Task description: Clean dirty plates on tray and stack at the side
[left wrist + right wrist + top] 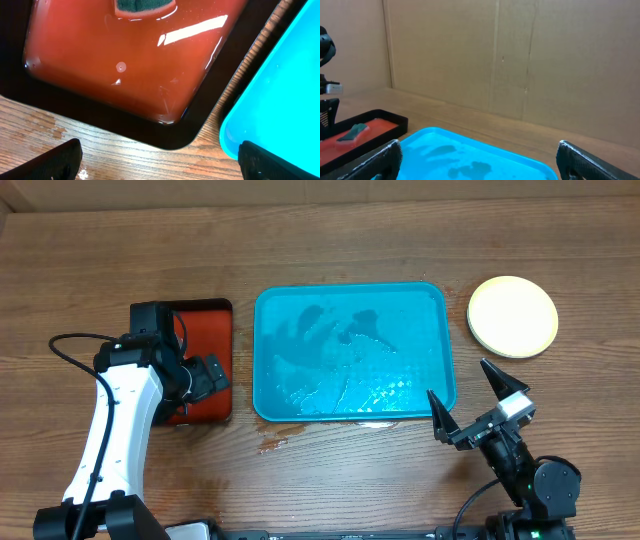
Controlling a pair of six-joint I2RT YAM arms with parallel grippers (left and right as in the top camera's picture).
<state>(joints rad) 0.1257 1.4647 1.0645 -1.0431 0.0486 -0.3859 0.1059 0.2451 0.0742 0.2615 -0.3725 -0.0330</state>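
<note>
Left pincer (212, 375): jaws spread wide, nothing between them. It hangs over the near right corner of the red tray (125, 60), with bare table (330, 480) showing under the fingertips (60, 160).
- Straight ahead of it: red tray with black rim, holding a glossy film of liquid. A sponge (145, 5) sits at the far end, partly out of the wrist view.
- To its right: corner of the tray (280, 100), just beside the red tray but apart from it, a strip of wood between them.

Right pincer (470, 395): jaws spread wide, holding nothing, well above the table.
- Ahead and left of it: tray (350, 350), its near right corner just beside the left finger. Inside is a wet streaky film.
- Ahead and right of it: plates (513, 316) on the table, clear of the tray. Top one is pale yellow; the count can't be told from above. They are outside the right wrist view.
- Far left in its wrist view: red tray with sponge, and the left arm (326, 55) above it.
- Beyond the tray: cardboard wall (520, 65).

Wet patches (272, 445) lie on the table off the tray's near left corner, between the two pincers.
</note>
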